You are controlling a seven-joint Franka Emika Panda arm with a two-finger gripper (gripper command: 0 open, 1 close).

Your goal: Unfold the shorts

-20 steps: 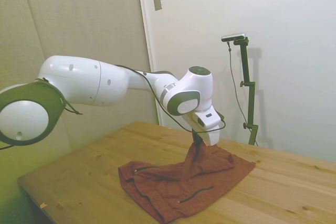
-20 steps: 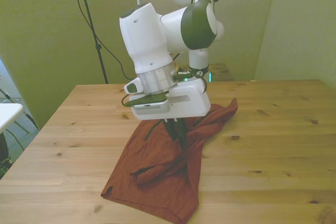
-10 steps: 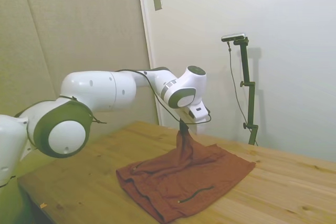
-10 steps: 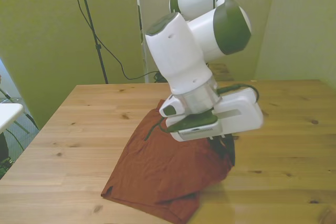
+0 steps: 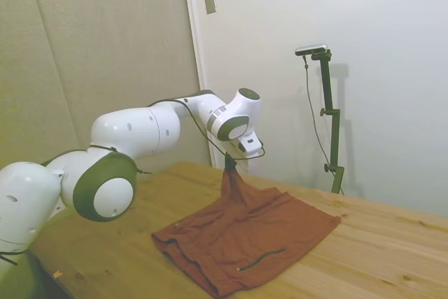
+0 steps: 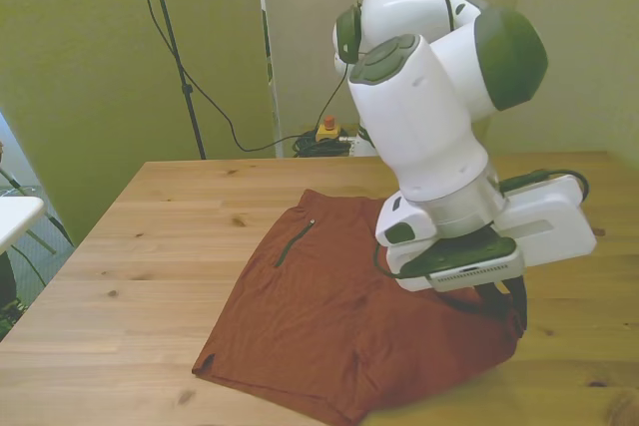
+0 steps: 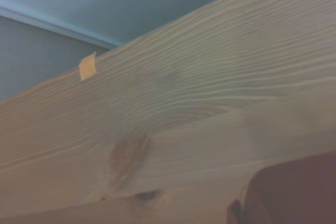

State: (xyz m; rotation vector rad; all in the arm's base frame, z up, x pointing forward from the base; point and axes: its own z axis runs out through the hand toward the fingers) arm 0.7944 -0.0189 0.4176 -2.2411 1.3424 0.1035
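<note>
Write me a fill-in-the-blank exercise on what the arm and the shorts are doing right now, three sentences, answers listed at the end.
1. The gripper holds a pinch of the shorts lifted into a peak above the ____.
2. The colour of the shorts is ____.
3. In the front view, the dark pocket slit lies toward the picture's ____ side.

Missing words: table; rust-brown; left

Gripper has carried its pinched fold toward the front view's right. The rust-brown soft fabric shorts went from bunched to mostly spread flat on the table. Pinched corner now peaks nearer the wall in side view.
</note>
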